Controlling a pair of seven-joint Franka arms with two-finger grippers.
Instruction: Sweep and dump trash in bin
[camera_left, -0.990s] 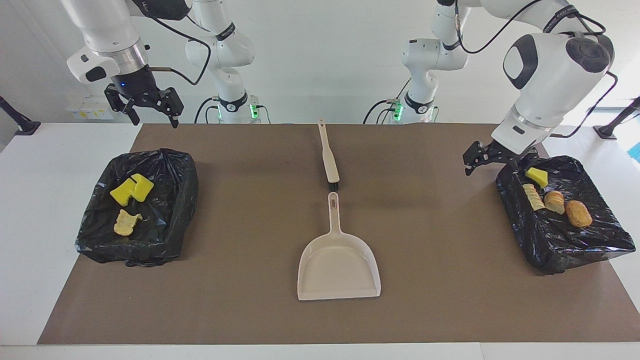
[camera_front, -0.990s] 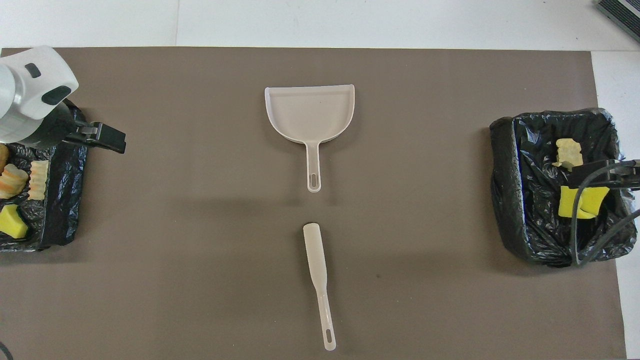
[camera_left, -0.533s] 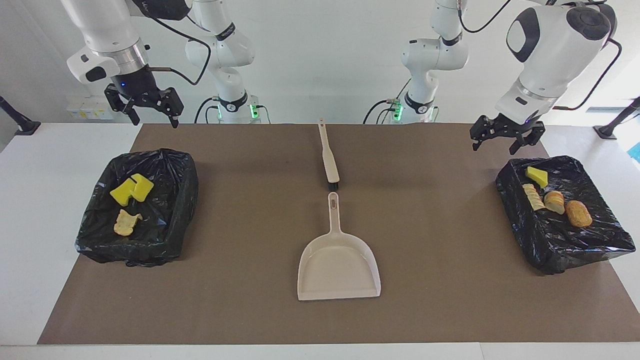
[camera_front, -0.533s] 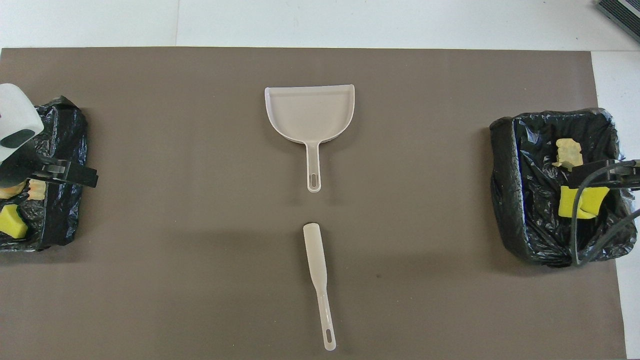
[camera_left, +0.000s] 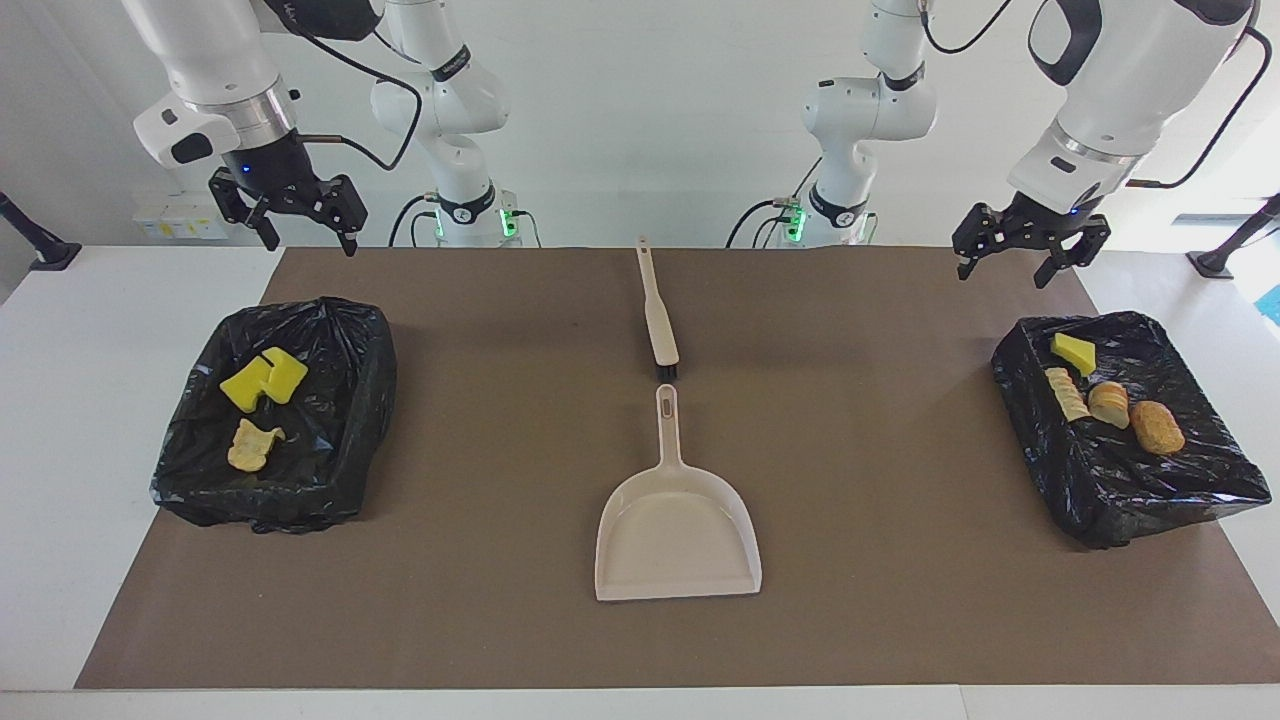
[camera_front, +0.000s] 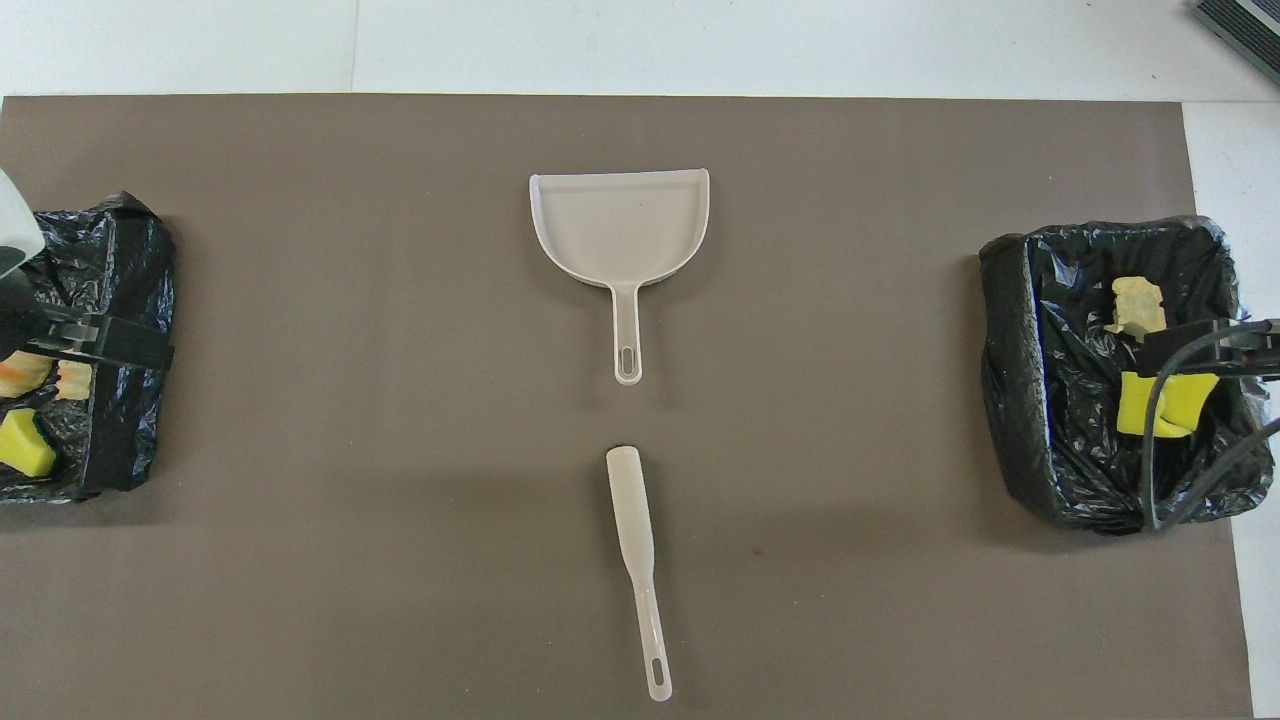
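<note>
No trash is being found loose on the brown mat (camera_left: 480, 450); all seven scraps are being seen inside the two black-lined bins. Three pieces, two yellow sponge pieces (camera_left: 262, 380) and one tan chunk (camera_left: 252, 445), are lying in the bin toward the right arm's end of the table (camera_left: 340, 440). Four more, a yellow wedge (camera_left: 1073, 352) and three orange-tan chunks (camera_left: 1108, 403), are lying in the bin (camera_left: 1100, 490) toward the left arm's end.

The dustpan (camera_left: 677, 530) is lying empty at mid-table, and the brush (camera_left: 657, 318) is lying just nearer to the robots, apart from it; neither is being held.

The right gripper (camera_left: 300, 228) is being held raised, released and empty, over the mat's edge by its bin. The left gripper (camera_left: 1030, 250) is likewise released and empty, raised above the mat by its bin.

The task is being judged as complete, with no sweeping left.
</note>
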